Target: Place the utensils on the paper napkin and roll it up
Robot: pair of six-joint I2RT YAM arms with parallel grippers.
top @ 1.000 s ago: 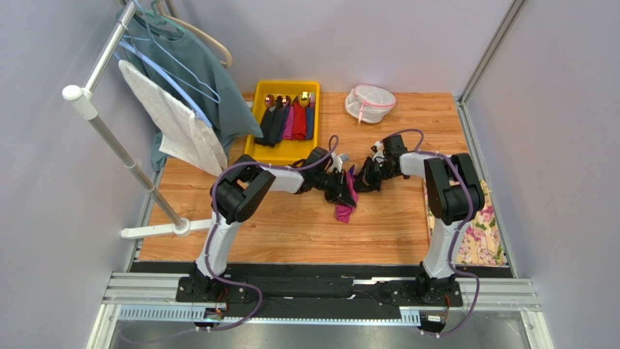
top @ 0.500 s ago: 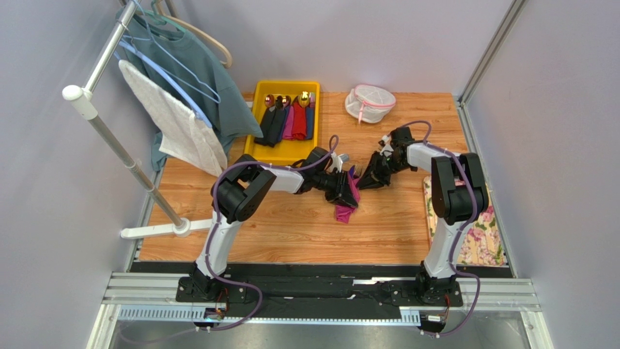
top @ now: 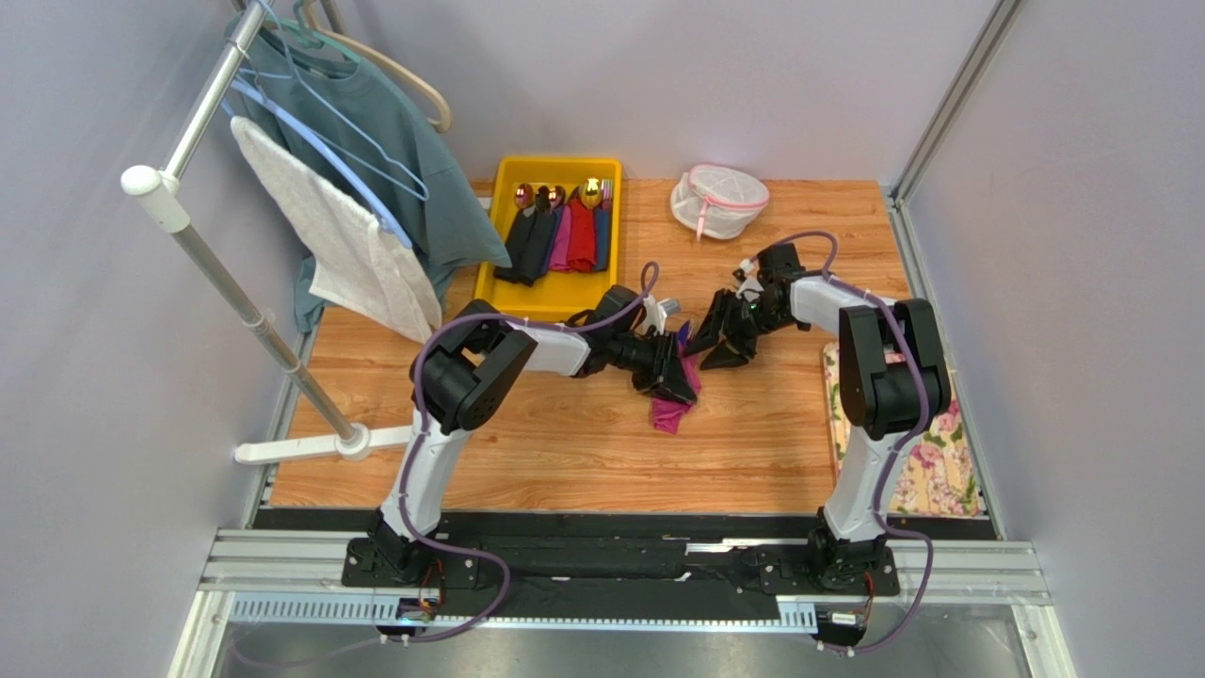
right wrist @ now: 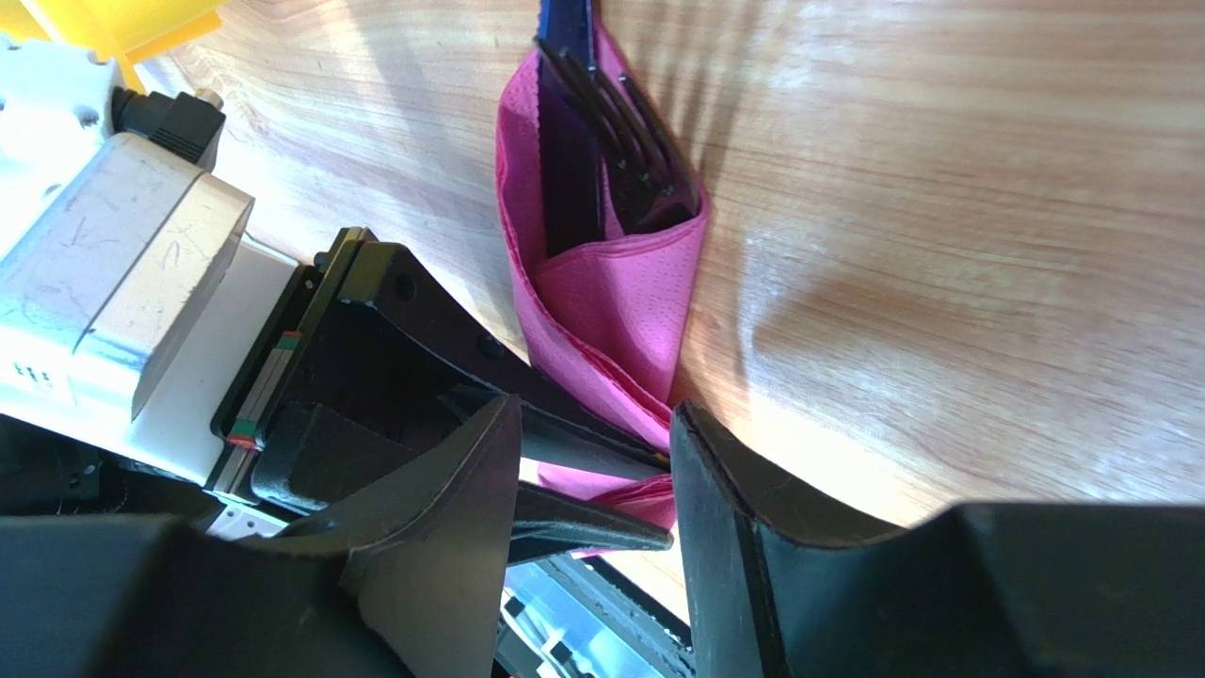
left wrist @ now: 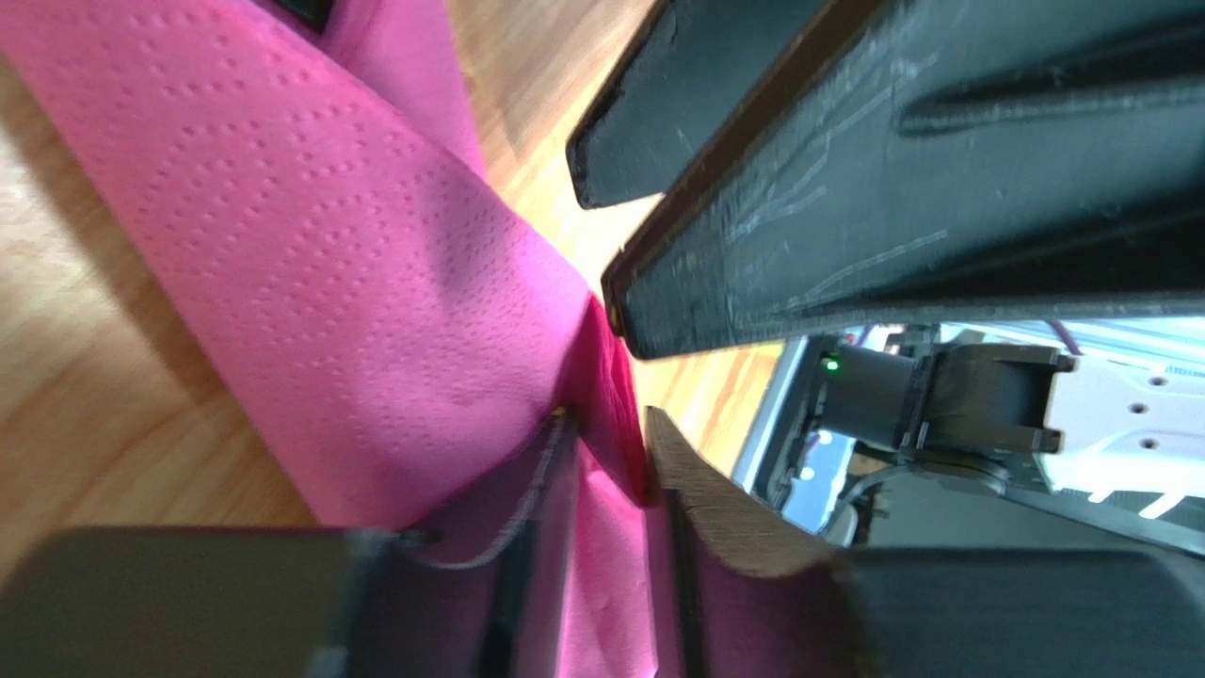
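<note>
— Seen from above, how far along is it?
— The paper napkin (top: 669, 403) lies mid-counter as a narrow folded strip, not yet a tight roll. The left hand (top: 662, 362) sits across its middle, and the right hand (top: 717, 335) is just beside it, at 2 o'clock.
— And the left wrist view?
— Its jaws are parted. A pink fold lies between them and doesn't look pinched.
— The right wrist view?
— Jaws apart, holding nothing. The utensils (right wrist: 623, 134) lie tucked inside the napkin with the fork tines poking out. I'd judge the loading done and the rolling unfinished.
— And the room?
— There's a wooden counter (top: 566, 452) with a yellow tray (top: 552, 300) at 11 o'clock, a mesh pouch (top: 719, 198) at 1, a floral cloth (top: 945, 452) at 4 and a clothes rack (top: 297, 449) at 9. The walls are grey.
</note>
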